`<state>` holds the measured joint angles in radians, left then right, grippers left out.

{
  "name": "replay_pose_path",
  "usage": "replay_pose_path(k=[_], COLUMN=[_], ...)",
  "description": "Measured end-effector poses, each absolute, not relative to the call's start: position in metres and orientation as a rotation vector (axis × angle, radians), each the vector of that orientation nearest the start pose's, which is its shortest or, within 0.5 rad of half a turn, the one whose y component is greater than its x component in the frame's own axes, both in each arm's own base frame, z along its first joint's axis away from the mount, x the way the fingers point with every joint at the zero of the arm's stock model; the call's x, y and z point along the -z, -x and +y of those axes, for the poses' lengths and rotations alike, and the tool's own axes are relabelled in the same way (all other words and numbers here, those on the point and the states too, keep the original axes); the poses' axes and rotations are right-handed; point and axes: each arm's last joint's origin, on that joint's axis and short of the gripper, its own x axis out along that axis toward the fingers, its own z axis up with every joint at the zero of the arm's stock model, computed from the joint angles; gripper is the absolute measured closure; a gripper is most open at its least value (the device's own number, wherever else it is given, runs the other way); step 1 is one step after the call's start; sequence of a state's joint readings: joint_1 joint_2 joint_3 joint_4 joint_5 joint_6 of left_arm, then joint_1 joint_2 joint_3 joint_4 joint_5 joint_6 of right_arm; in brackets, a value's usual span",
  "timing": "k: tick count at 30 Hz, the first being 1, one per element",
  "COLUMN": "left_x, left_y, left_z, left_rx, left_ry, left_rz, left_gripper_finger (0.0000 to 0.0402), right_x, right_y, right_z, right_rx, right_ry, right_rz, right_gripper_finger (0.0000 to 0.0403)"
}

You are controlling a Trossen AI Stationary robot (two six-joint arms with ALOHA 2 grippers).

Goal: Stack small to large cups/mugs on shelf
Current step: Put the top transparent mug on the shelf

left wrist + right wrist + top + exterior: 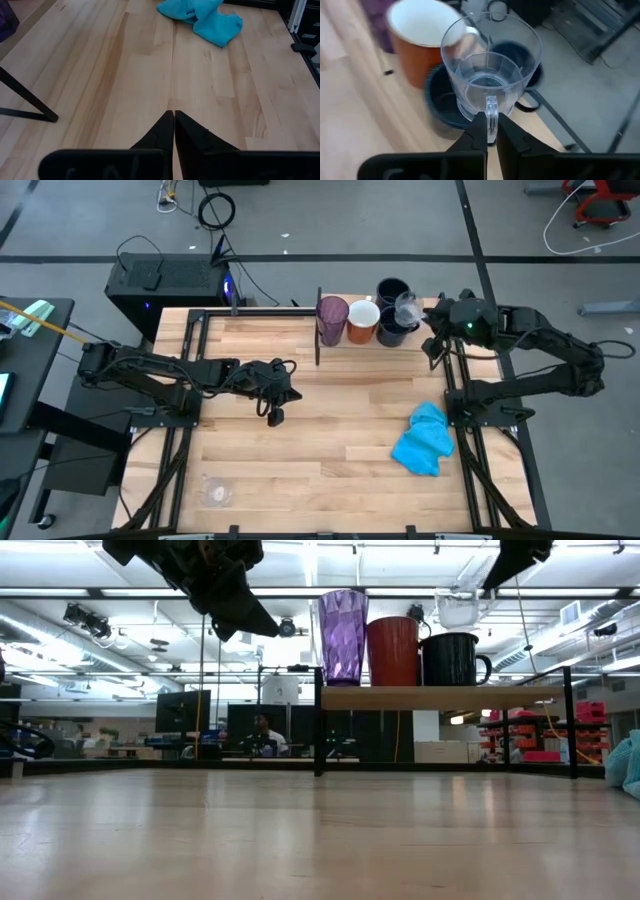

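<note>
The right gripper [491,131] pinches the light, slippery-looking clear cup [490,75] by its thin handle; left gripper [173,131] pressed together, idle.

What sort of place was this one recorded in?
Probably a robotics lab or workshop: a bare concrete floor with loose cables, a computer tower beside the wooden table, and desks with monitors under strip lights beyond it.

Clear cup [487,80] partly overlaps navy mug [445,107] interior.
</note>
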<state>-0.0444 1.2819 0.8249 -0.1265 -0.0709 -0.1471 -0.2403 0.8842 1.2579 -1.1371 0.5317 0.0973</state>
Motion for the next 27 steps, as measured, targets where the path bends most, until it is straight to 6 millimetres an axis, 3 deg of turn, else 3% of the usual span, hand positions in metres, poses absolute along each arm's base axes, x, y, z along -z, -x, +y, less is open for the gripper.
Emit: replay_pose_path(k=[18, 27], left_x=[-0.249, -0.249], left_y=[-0.271, -0.271], left_z=[-0.01, -0.01], left_rx=[-0.069, -0.069], left_ry=[0.109, 0.112], left_rz=[0.582, 0.581], left_gripper_finger=[0.0383, 0.0378], right_x=[-0.389, -0.37], right_y=[-0.094, -0.088], right_z=[-0.082, -0.102], right_rx=[1.068, 1.083], right_ry=[-0.064, -0.165], right_rz=[0.778, 0.848], right_gripper_finger=[0.038, 0.0381])
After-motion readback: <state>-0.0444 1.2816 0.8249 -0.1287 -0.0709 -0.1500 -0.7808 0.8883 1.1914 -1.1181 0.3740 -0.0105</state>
